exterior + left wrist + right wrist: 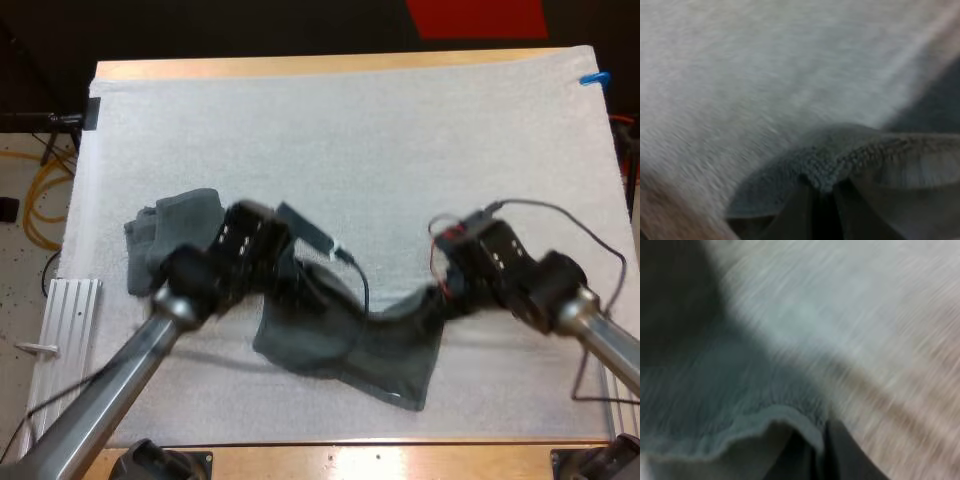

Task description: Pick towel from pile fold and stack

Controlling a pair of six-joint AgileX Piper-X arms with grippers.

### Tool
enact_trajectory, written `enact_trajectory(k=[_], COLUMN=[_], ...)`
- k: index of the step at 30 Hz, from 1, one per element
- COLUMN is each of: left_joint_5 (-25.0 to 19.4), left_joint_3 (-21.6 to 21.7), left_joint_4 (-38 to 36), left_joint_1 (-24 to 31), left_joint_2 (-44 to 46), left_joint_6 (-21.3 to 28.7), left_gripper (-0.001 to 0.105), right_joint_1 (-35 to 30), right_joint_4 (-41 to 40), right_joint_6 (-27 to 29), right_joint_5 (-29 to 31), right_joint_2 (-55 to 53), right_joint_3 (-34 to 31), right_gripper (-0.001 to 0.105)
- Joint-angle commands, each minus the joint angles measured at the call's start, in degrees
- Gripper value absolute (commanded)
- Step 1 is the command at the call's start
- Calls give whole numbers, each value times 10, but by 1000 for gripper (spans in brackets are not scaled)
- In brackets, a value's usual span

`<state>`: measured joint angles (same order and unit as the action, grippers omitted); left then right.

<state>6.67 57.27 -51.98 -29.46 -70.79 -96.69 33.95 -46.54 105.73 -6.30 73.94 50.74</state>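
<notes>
The left gripper (298,283) is clamped on the left edge of a dark grey-green towel (350,345). In the left wrist view its two black fingers (795,215) press from both sides on a bunched fold of the towel's fleecy hem, with the white mat (765,65) beyond it. The right gripper (441,293) pinches the same towel at its right corner. In the right wrist view its dark fingers (850,460) sit close together under a curled hem of the cloth, which drapes over them. Between the two grippers the towel spreads out like a shallow sling. Its upper edge sags in the middle and its lower part lies on the mat, near the front edge of the desk (300,67). A folded towel (170,240) of the same colour lies on the mat to the left, on the far side of the left arm. The arm hides whether it touches the held towel. The white mat covers nearly the whole wooden desk, leaving a bare strip of wood along the far side and along the front.
</notes>
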Motion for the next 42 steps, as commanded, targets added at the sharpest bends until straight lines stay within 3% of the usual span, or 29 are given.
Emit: enact_trajectory(k=[1, 7, 12, 16, 25, 27, 29, 31, 34, 36, 42], left_joint_5=[-2, 112, 123, 162, 161, 159, 157, 148, 112, 100, 92], left_joint_3=[1, 1, 1, 1, 4, 4, 6, 9, 21, 41, 100], left_joint_4=[48, 151, 210, 253, 350, 357, 358, 363, 358, 331, 235], left_joint_1=[19, 87, 131, 161, 184, 184, 184, 184, 184, 184, 184], left_joint_2=[-23, -136, -197, -225, -226, -226, -226, -226, -225, -217, -164], left_joint_6=[15, 41, 41, 41, 67, 83, 98, 112, 117, 120, 121], left_gripper=[0, 0, 0, 0, 2, 6, 15, 32, 56, 67, 68], right_joint_1=[-29, -89, -112, -122, -132, -133, -135, -141, -149, -153, -153], right_joint_4=[46, 127, 162, 185, 206, 210, 210, 211, 202, 188, 129], right_joint_6=[-10, -10, -10, -10, -10, -10, -13, -24, -35, -40, -39], right_joint_5=[9, -31, -35, -24, 11, 27, 30, 27, 29, 29, 21], right_joint_2=[21, 110, 170, 218, 267, 267, 267, 267, 266, 262, 210], right_joint_3=[10, 30, 60, 92, 141, 146, 151, 163, 183, 203, 241], right_gripper=[0, 0, 0, 0, 2, 10, 28, 54, 69, 71, 71])
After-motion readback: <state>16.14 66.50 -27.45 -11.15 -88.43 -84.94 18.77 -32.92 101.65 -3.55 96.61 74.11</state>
